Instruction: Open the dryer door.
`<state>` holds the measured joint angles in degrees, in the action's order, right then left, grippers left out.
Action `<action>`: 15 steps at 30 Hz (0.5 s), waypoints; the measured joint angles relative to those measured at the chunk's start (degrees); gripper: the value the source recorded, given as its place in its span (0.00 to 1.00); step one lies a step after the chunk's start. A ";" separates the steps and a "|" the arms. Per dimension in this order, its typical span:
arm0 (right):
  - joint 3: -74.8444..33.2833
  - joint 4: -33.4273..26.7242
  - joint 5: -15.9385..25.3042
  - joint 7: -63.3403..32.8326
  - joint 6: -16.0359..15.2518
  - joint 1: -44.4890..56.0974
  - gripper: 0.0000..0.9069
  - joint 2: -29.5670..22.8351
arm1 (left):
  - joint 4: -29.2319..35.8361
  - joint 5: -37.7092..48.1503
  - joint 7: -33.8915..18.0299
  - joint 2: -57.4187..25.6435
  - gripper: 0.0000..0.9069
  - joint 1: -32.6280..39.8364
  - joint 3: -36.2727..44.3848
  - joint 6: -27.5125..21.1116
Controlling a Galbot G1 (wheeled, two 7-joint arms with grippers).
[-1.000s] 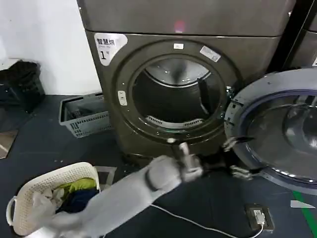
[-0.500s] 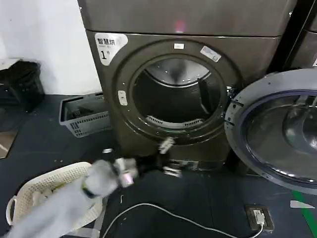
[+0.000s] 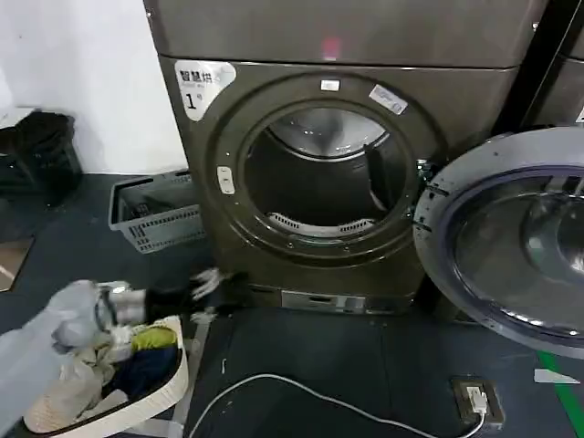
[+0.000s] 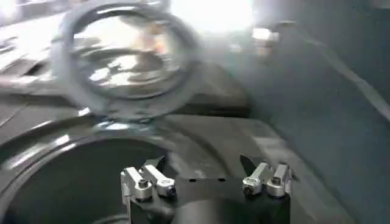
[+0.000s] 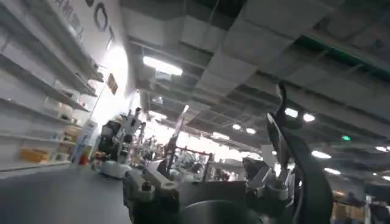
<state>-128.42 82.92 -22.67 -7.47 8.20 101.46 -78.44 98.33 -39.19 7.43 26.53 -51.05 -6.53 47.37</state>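
The dryer [image 3: 456,100], dark grey-brown with a white "1" label, has its drum mouth [image 3: 319,182] uncovered. The dryer door [image 3: 511,237] is swung wide to the right, its grey inner side facing me. My left gripper [image 3: 214,285] hovers low by the machine's lower left corner, over the floor and apart from the door. In the left wrist view the left gripper [image 4: 201,167] is open with nothing between its fingers, and the door [image 4: 125,106] lies far off beyond it. My right gripper [image 5: 213,167] is open too, pointing up towards a ceiling and holding nothing.
A white laundry basket [image 3: 178,370] with clothes sits under my left arm. A grey crate [image 3: 155,214] stands left of the dryer. A white cable [image 3: 301,392] and a floor socket [image 3: 476,400] lie in front. A neighbouring machine [image 3: 561,82] is behind the door.
My left arm has swept from the open door's lower edge on the right across to the lower left, over the laundry basket. The door has stayed wide open.
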 joint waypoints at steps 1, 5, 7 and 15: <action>0.16 0.15 -0.33 0.00 -0.16 -0.12 1.00 -0.01 | -0.83 -3.93 -1.96 -1.32 1.00 -0.08 -0.07 -0.02; 0.67 0.33 -2.17 -0.01 -1.75 -0.37 1.00 -0.01 | -4.35 -21.69 -10.06 -5.67 1.00 -0.14 -0.25 -0.05; 0.73 0.22 -2.59 -0.09 -1.99 -0.33 1.00 0.01 | -5.60 -30.43 -11.68 -7.62 1.00 -0.55 -0.05 0.02; 1.06 -0.21 -2.58 -0.23 -1.85 -0.03 1.00 -0.03 | -9.80 -45.47 -10.43 -11.30 1.00 -1.84 1.19 -0.08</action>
<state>-127.35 82.72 -25.25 -7.70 6.34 101.43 -78.46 88.52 -84.66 -3.00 15.23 -52.90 -5.34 47.30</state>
